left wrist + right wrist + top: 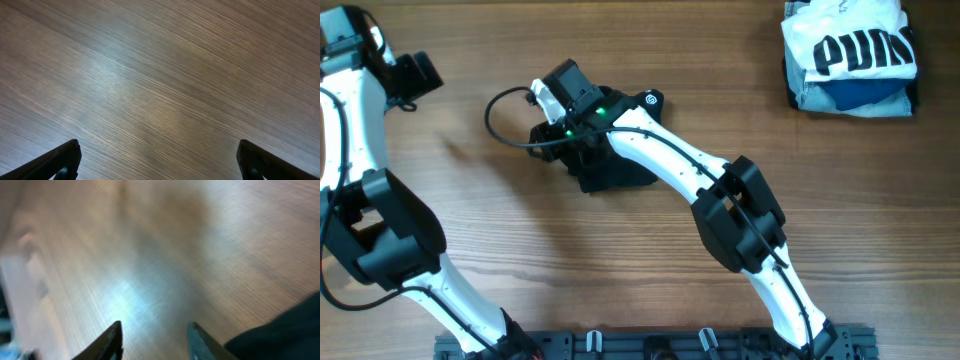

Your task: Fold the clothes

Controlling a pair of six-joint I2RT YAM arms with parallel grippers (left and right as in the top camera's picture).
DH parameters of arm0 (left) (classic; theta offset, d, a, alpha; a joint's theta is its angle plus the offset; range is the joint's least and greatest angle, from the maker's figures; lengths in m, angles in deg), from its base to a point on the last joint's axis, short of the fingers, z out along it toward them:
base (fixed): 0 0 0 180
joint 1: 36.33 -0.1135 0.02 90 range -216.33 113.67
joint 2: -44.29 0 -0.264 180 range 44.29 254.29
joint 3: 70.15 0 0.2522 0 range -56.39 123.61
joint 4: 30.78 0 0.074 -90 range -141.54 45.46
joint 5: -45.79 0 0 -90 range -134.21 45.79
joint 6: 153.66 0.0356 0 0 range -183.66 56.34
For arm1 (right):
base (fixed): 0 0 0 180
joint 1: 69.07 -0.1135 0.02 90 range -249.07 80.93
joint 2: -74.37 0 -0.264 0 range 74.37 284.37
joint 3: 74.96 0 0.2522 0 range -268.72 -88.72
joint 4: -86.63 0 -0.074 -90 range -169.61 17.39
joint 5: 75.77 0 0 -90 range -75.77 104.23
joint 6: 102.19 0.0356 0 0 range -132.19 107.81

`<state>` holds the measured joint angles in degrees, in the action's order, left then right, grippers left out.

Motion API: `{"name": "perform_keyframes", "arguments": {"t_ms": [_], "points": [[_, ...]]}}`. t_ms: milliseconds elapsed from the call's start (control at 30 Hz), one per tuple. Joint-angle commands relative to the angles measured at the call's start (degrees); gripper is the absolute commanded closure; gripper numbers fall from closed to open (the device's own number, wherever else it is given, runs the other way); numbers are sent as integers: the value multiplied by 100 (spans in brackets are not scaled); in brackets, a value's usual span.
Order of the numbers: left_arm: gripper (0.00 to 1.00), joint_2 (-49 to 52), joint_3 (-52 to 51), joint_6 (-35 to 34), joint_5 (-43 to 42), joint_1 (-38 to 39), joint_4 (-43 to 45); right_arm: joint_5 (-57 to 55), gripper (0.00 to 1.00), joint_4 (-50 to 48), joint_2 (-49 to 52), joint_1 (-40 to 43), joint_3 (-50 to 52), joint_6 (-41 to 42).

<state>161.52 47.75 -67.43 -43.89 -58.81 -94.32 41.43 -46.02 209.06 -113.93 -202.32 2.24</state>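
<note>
I am holding my right gripper (155,330) spread and empty just above the table (150,255). The black garment (616,176) is lying bunched left of centre in the overhead view, under my right wrist and behind the fingers. My left gripper (157,150), also spread and empty, is hovering well apart at upper left, so my right arm is nearer.

Wood-grain table (620,260) shines faintly; the clothes (620,178) look matt, probably cloth.

The left arm (380,235) bends along the left edge, the left pincer (159,147) spread wide. The right arm (740,210) reaches to the centre, the right pincer (155,326) narrowly parted.
</note>
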Motion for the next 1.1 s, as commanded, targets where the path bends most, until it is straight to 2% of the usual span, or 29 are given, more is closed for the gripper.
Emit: {"name": "perform_keyframes", "arguments": {"t_ms": [0,67,100,167,200,233,367,533,667,867,1067], "points": [[0,66,81,48,-46,-195,72,455,62,474,-348,4,-341,-988],[0,66,81,48,-46,-238,76,-525,54,960,-892,57,-629,-994],[0,66,81,44,-50,-247,76,-1137,53,1335,-1241,188,-807,-968],[0,66,81,28,-127,-245,61,-1891,70,1847,-1716,542,-833,-737],[0,66,81,26,-245,-245,22,-1998,89,2159,-1801,813,-833,-732],[0,66,81,26,-393,-245,-11,-1991,96,2503,-1777,1106,-807,-732],[0,66,81,24,-881,-240,-28,-1923,96,2837,-1438,1521,-164,-739],[0,66,81,26,-887,-240,-293,-1058,96,1947,-933,1508,949,-855],[0,66,81,24,-887,-238,-398,-933,96,1762,-927,1423,1370,-1340],[0,66,81,-22,-890,-238,-557,-1067,95,841,-588,1502,2033,-1279],[0,66,81,-122,-885,-240,-507,-1342,96,1043,-323,2658,2017,-1093]]}}
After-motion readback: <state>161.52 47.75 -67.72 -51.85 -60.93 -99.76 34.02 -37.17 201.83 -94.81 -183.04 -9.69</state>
